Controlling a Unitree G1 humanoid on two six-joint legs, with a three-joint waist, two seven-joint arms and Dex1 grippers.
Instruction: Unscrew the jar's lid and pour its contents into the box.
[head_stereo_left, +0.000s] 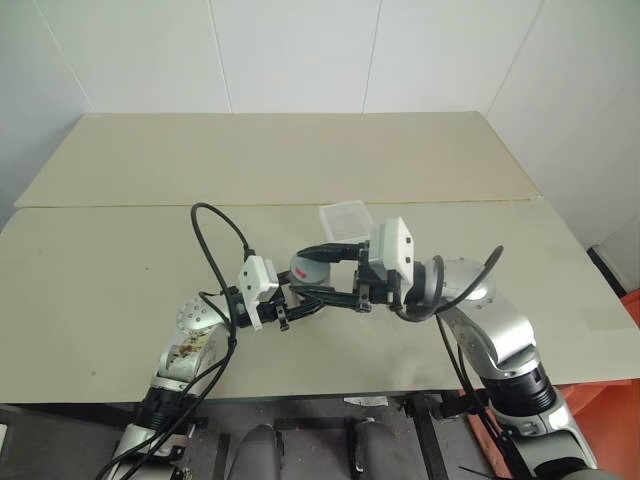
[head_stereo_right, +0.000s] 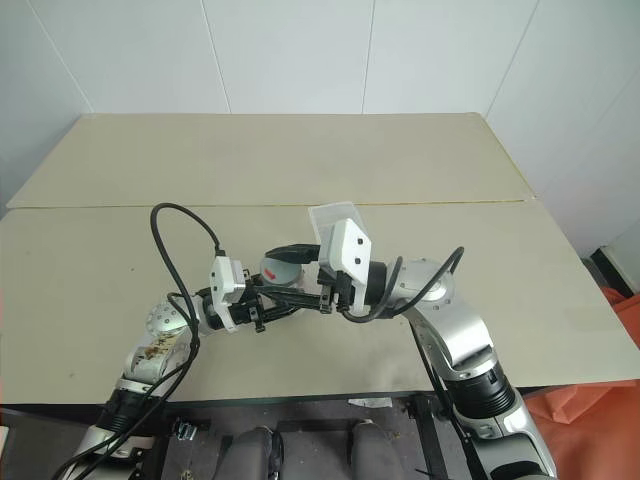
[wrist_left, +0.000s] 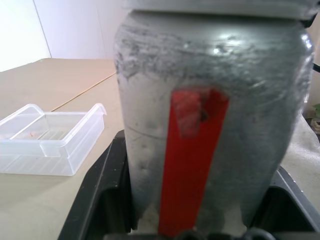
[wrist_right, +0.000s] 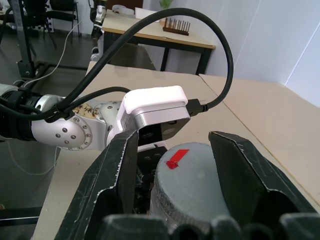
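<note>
Black fingers of the right gripper (wrist_right: 185, 185) stood open on either side of the lid (wrist_right: 192, 172), a round grey cap with a small red mark on its top, its surface dull and scuffed. The left gripper (head_stereo_left: 300, 297) was clamped on the jar (wrist_left: 210, 115) from the opposite side, its two fingers hugging the base; from the left wrist the jar's wall looked grey and smeared, with a red strip running up its side, and no writing on it could be read. The contents could not be made out through the wall. In the head views the two grippers met above the near part of the desk (head_stereo_left: 120, 280), pointing at each other, with the jar held level between them, clear of the desk top, and the lid's red mark (head_stereo_left: 300, 270) facing up toward the camera. A white camera housing sat on each wrist, and black cables looped from both arms. Just beyond the grippers, the box (head_stereo_left: 344, 218) lay on the desk, a shallow clear plastic tray with rounded corners; it stood apart from the jar and looked empty save for a faint reddish speck inside. The desk top was pale beige, with a seam across it behind the box.
</note>
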